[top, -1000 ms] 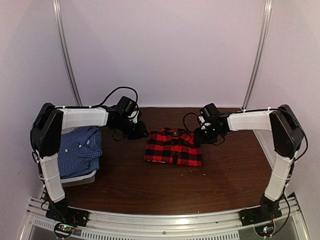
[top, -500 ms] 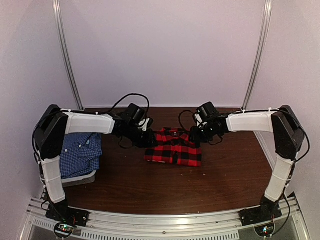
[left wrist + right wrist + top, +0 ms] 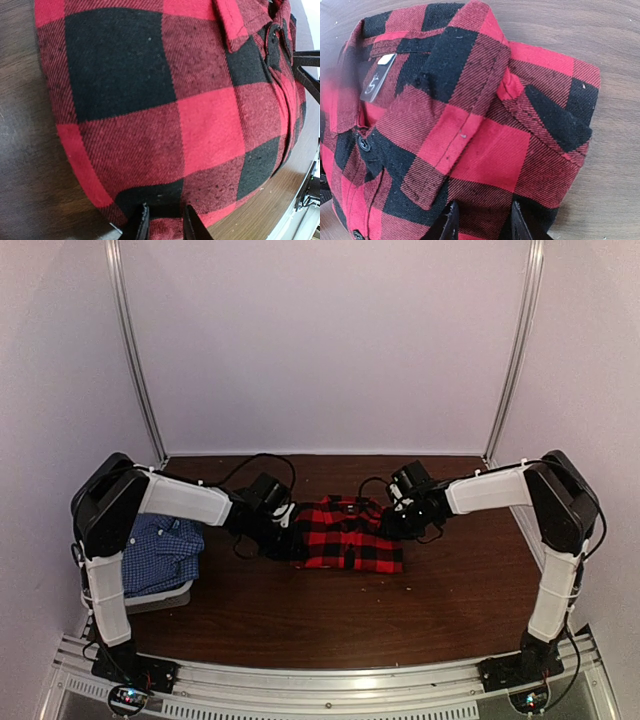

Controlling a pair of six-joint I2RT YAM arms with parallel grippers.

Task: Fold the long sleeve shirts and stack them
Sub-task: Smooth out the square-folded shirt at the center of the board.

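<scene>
Lying folded at the centre of the overhead frame, the red-and-black plaid shirt (image 3: 350,537) is flanked by both arms on the brown table (image 3: 300,615). The left gripper (image 3: 165,225) is seen part open at the shirt's edge at the bottom of its wrist view. The right gripper (image 3: 485,222) is likewise part open over the plaid at the bottom of its view, with the neck label (image 3: 379,75) at the upper left. The blue-and-white check shirt (image 3: 160,550) is draped over the grey basket (image 3: 165,598) at the left edge.
</scene>
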